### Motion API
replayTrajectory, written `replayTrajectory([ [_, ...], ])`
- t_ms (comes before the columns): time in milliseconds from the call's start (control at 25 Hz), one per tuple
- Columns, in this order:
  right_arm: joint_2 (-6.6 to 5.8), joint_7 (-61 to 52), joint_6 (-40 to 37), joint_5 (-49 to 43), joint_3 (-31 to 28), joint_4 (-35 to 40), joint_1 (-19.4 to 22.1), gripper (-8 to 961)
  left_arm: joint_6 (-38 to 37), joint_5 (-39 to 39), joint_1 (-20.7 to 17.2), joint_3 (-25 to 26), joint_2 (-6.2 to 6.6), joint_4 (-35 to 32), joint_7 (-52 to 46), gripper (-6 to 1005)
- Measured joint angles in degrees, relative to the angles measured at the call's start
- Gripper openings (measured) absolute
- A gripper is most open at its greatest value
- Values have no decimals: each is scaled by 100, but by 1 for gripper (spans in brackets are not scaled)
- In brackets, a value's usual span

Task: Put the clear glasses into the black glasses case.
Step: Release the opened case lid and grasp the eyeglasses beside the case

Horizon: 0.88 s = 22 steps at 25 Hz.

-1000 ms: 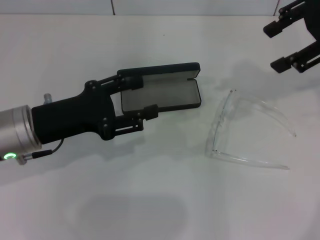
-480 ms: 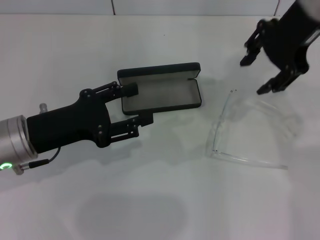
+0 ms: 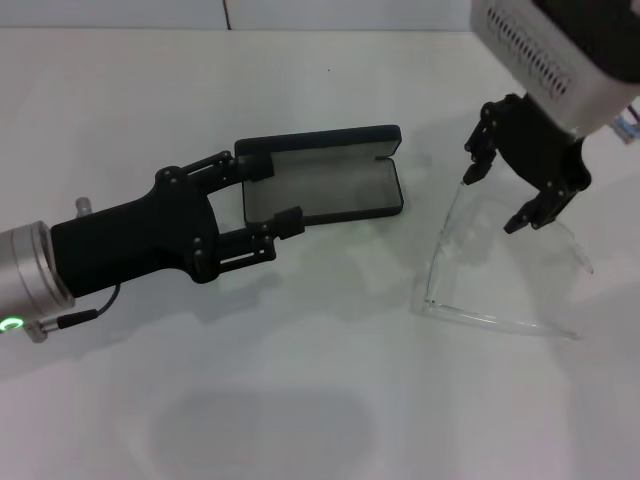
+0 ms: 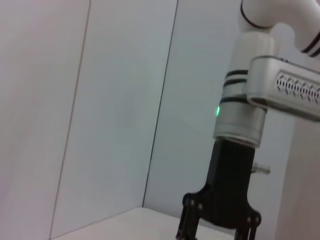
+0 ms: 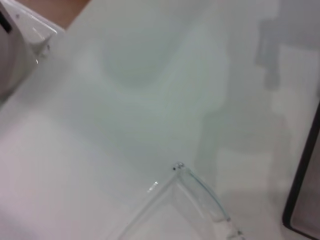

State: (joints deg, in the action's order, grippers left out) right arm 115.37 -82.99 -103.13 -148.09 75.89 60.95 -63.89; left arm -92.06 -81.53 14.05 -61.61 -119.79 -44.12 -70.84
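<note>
My right tool (image 3: pixel 497 195), fingers spread and empty, had swung down from the far right corner to hover over the clear glasses (image 3: pixel 495 270) on the worktop (image 3: pixel 330 400); my left tool (image 3: pixel 268 195), also spread, had stayed over the open black glasses case (image 3: pixel 335 180), leaving the pickup seemingly next.

No legible text, labels, brand marks or numbers in any view — none on the black glasses case (image 3: pixel 322 182), open with its grey lining up, and none on the clear glasses (image 3: pixel 500 262) — nothing readable on the arm housings either.
</note>
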Motion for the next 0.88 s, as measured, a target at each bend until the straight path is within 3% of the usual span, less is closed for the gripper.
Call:
replayTrajectory([
  [200, 49, 142, 339, 66, 149, -171, 53, 596, -10, -51, -8, -14, 12, 5, 10, 758],
  [440, 70, 214, 670, 210, 508, -224, 321, 582, -100, -766, -56, -4, 77, -94, 131, 758],
  [680, 73, 229, 980, 344, 772, -364, 352, 569, -130, -1219, -376, -1, 125, -668, 28, 758],
  [880, 80, 248, 1405, 398, 1159, -499, 348, 557, -130, -1233, -484, 0, 104, -752, 24, 758],
])
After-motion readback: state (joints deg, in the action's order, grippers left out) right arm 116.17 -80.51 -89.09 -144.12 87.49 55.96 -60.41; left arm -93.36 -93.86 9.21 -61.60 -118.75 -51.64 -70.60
